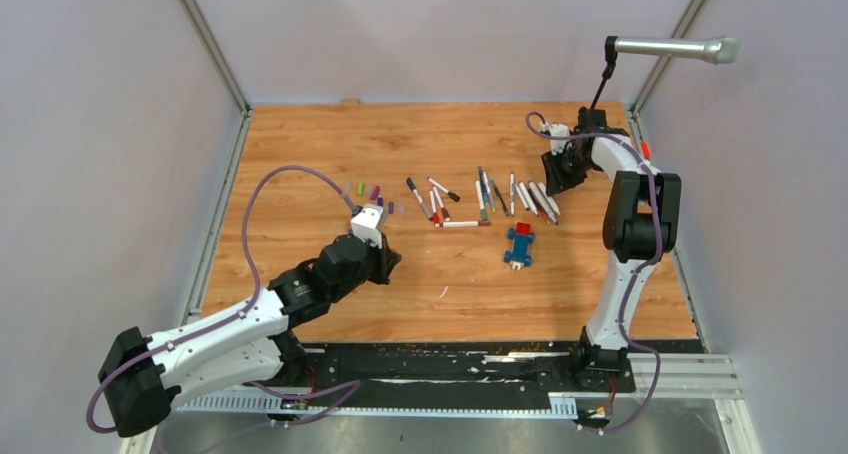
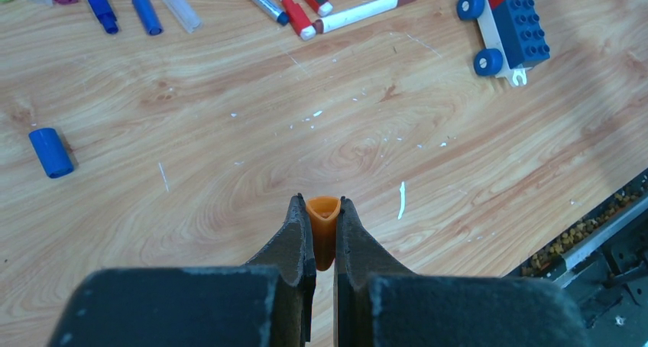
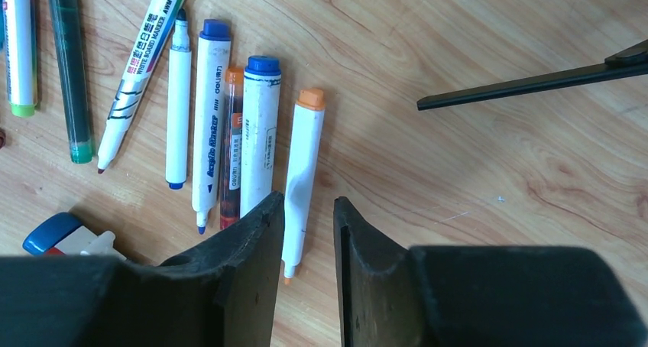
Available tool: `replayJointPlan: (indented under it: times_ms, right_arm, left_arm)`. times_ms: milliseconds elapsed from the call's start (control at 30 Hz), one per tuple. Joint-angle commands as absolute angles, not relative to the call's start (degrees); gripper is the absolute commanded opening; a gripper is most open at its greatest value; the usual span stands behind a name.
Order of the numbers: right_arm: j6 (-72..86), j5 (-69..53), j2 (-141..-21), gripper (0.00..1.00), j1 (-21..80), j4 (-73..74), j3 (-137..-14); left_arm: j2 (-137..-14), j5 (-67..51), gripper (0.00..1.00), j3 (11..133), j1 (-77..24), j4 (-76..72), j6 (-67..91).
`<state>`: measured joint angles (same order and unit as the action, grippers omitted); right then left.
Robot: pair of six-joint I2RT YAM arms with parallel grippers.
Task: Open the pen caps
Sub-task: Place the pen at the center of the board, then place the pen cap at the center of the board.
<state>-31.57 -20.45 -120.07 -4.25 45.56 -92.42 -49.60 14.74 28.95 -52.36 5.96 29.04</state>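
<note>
Left wrist view showed one orange cap [image 2: 322, 213] pinched out of round between the nearly closed left jaws, above the bare surface [image 2: 229, 133] — squeezed like that, it might squirt free and roll away. The right jaws stood slightly apart over one orange pen [image 3: 303, 156], gripping nothing — eight pens lay there, and one toy car [image 2: 508, 26].

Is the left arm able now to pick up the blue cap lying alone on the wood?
Probably not yet: its jaws are shut on an orange cap. The way to the blue cap looks free.
</note>
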Motion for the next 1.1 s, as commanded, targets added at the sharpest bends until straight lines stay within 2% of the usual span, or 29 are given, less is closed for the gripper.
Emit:
replayJointPlan:
  times_ms: [0,400,667,1067]
  right_arm:
    - [-31.2,-20.31,-115.44,0.31,-4.12,45.82,-92.81]
    - [-30.77,-36.16,-91.1,0.32,-4.13,42.7,-73.83]
    - [-29.02,-47.76,-76.29,0.35,-4.13,32.92,-58.26]
    - [-29.18,-50.17,-73.29,0.37,-4.3,30.45,-54.53]
  left_arm:
    - [-48.58,16.47,0.0,28.96,-51.97,6.27,28.65]
    - [-56.16,18.61,0.03,33.54,-47.49,12.47,27.62]
    - [-70.06,23.78,0.1,39.45,-41.82,17.17,27.41]
    - [-92.07,24.4,0.07,49.45,-33.3,17.38,23.41]
